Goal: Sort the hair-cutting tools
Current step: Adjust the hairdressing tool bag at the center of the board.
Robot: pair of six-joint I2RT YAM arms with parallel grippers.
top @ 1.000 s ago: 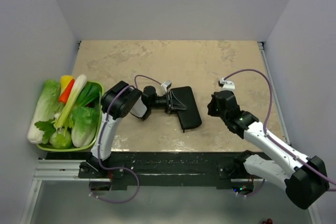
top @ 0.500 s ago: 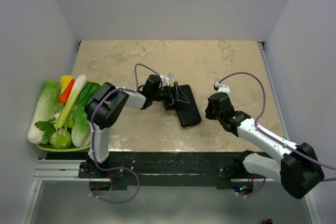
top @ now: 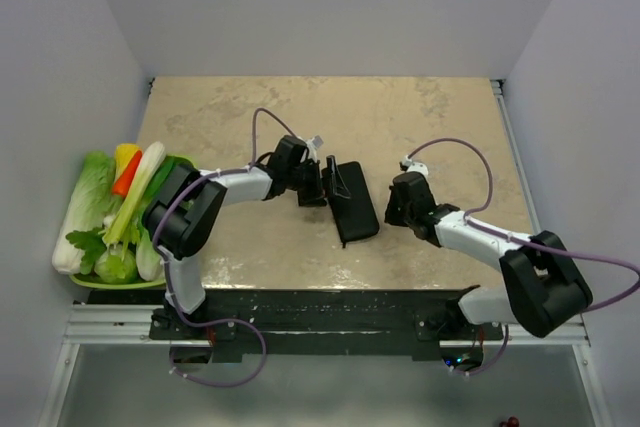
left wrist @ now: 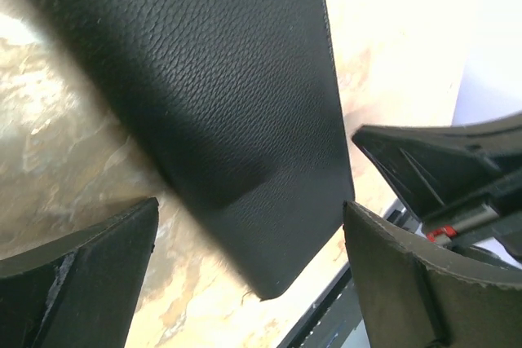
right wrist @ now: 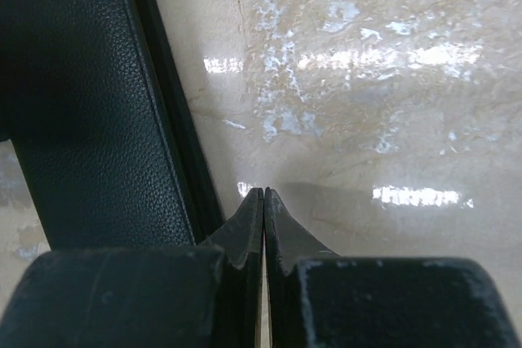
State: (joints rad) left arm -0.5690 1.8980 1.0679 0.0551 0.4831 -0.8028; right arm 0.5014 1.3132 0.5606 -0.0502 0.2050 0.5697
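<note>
Hair-cutting tools show plainly in no view; I judge them tucked inside the black case [top: 355, 209], which lies between the two end effectors. The left end effector [top: 322, 185] has just spread wide around the case's corner, so no grip holds now. The right end effector [top: 390, 209], pressed together, has moved in beside the case. Its wrist view shows the tips over bare table [right wrist: 391, 79].

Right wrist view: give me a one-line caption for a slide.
Shut right gripper low over the table, tips beside the edge of the black case.
</note>
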